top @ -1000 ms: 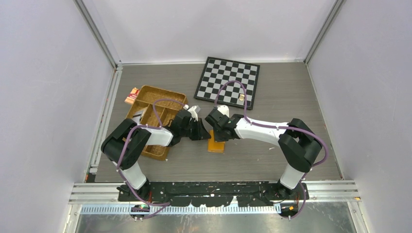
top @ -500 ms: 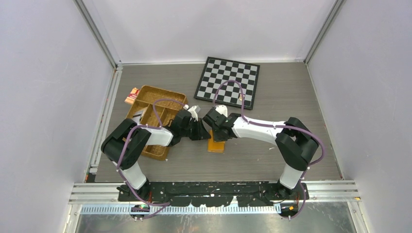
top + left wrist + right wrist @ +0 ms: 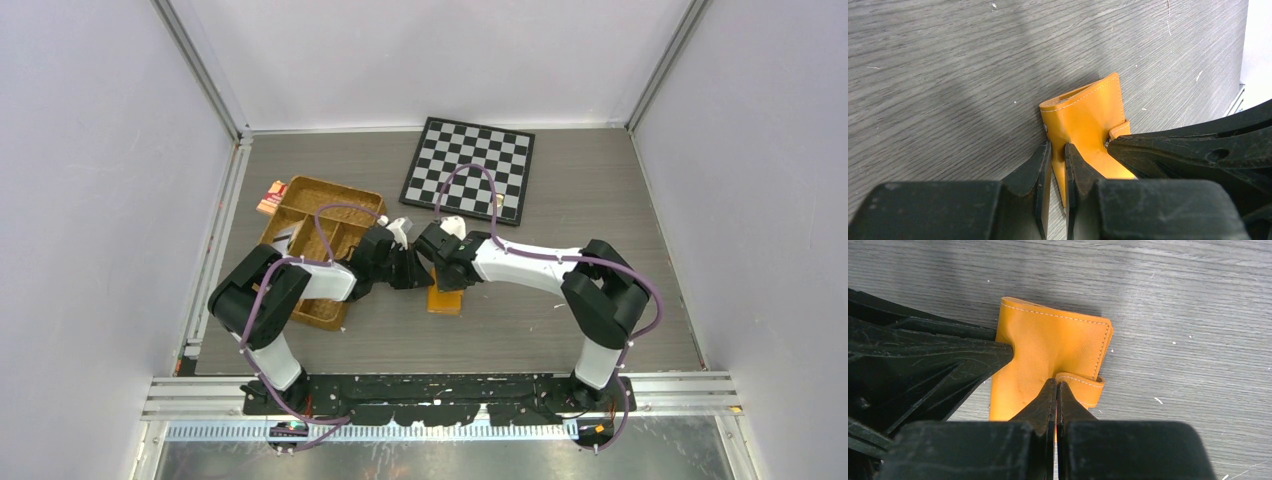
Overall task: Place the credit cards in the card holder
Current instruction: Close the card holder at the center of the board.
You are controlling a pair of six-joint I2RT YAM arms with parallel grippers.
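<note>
The orange card holder (image 3: pixel 446 299) lies on the grey table between the two arms, its front wall bulging upward. My left gripper (image 3: pixel 1055 145) is shut on the holder's left edge (image 3: pixel 1088 115), with the leather wall pinched between the jaws. My right gripper (image 3: pixel 1056 382) is shut, and its tips press on the holder (image 3: pixel 1048 345) at the base of the snap tab (image 3: pixel 1083 385). From above, the left gripper (image 3: pixel 415 272) and right gripper (image 3: pixel 440 274) nearly touch. No credit cards show clearly; a pale flat shape (image 3: pixel 284 236) lies in the tray.
A brown woven divided tray (image 3: pixel 330 186) sits under the left arm. A small red-and-tan packet (image 3: pixel 271 197) lies by its far left corner. A chessboard (image 3: pixel 468 165) lies at the back. Walls close in on both sides.
The right arm has edged left, while its gripper's tips have stayed in place. The holder and the left gripper have stayed in place.
</note>
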